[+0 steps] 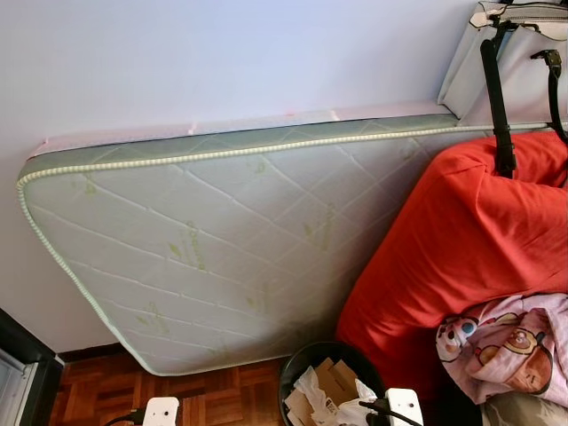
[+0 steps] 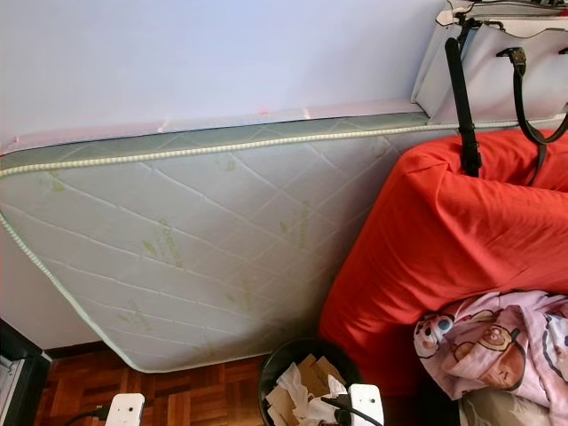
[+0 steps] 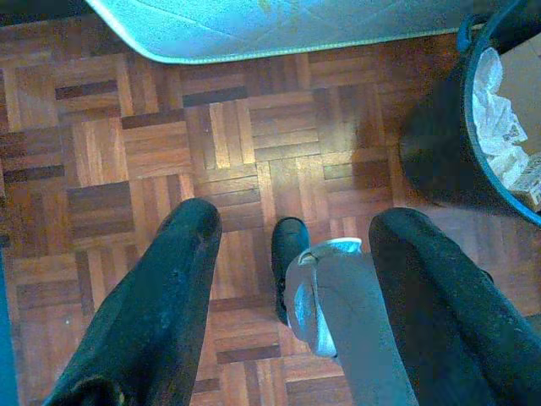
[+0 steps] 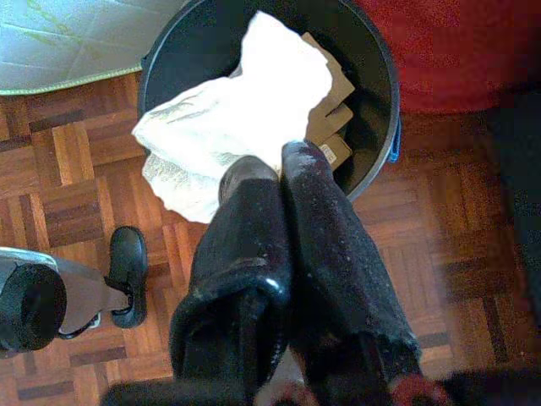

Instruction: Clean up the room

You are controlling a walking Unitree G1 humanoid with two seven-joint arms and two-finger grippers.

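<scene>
A black round bin (image 4: pixel 385 93) stands on the parquet floor at the foot of the mattress, with cardboard pieces (image 4: pixel 334 127) and crumpled paper inside. My right gripper (image 4: pixel 270 165) hangs just above the bin's near rim, shut on a large crumpled white paper (image 4: pixel 245 110) that drapes over the rim and into the bin. My left gripper (image 3: pixel 292 224) is open over bare floor to the left of the bin (image 3: pixel 448 144), holding nothing. From the head, the bin (image 1: pixel 306 359) sits at the lower middle between my two arms.
A pale quilted mattress (image 1: pixel 222 248) leans on the wall. A red cushion (image 1: pixel 461 240) is piled to the right, with a pink patterned cloth (image 1: pixel 510 342) on it and a white handbag (image 1: pixel 524 53) above. Dark furniture (image 1: pixel 22 373) stands at the left. My foot (image 3: pixel 287 254) is below.
</scene>
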